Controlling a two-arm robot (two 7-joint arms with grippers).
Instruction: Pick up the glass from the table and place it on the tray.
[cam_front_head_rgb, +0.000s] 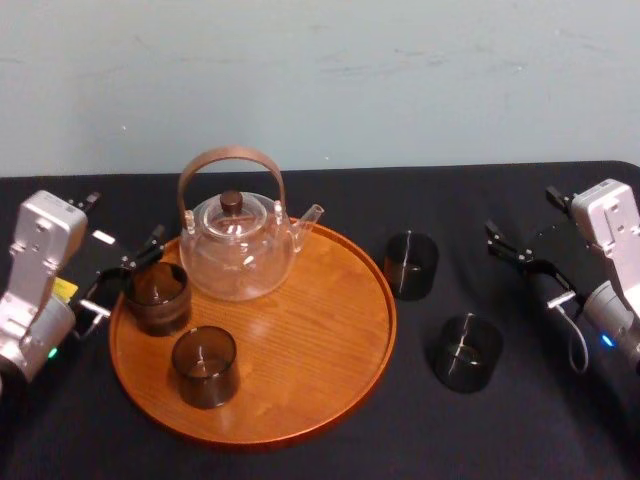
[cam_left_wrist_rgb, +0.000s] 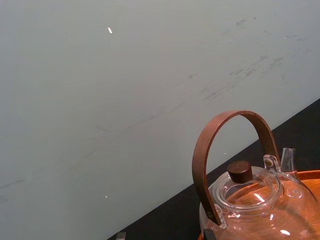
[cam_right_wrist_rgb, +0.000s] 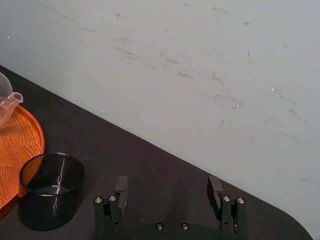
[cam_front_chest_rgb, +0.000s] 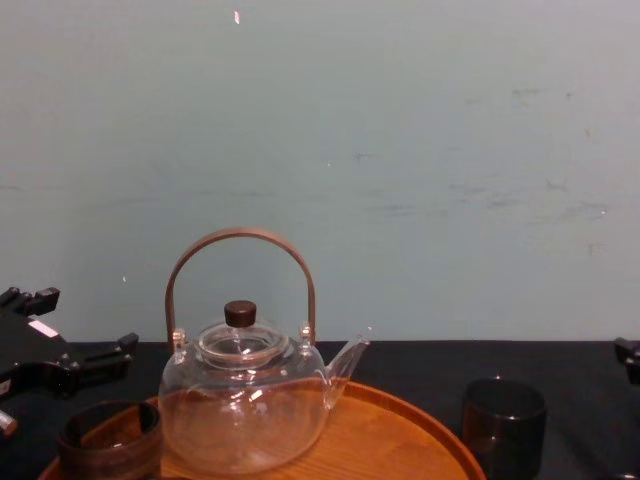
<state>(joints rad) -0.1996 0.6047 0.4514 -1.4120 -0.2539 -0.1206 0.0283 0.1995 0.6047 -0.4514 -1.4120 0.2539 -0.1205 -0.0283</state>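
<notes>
The round wooden tray (cam_front_head_rgb: 340, 350) carries a glass teapot (cam_front_head_rgb: 238, 250) and two dark glasses (cam_front_head_rgb: 157, 297) (cam_front_head_rgb: 204, 366). Two more dark glasses stand on the black table to the tray's right, one near the rim (cam_front_head_rgb: 411, 265) and one closer to me (cam_front_head_rgb: 466, 351). My left gripper (cam_front_head_rgb: 122, 275) is open at the tray's left edge, its tips beside the left glass on the tray. My right gripper (cam_front_head_rgb: 525, 268) is open and empty, right of the table glasses. In the right wrist view it (cam_right_wrist_rgb: 168, 187) sits beside the near-rim glass (cam_right_wrist_rgb: 50, 190).
The teapot's tall wooden handle (cam_front_chest_rgb: 240, 245) rises above the tray's back. A pale wall closes off the table's far edge. Bare black cloth (cam_front_head_rgb: 500, 430) lies in front of the right-hand glasses, and the tray's right half (cam_front_head_rgb: 320, 300) is unoccupied wood.
</notes>
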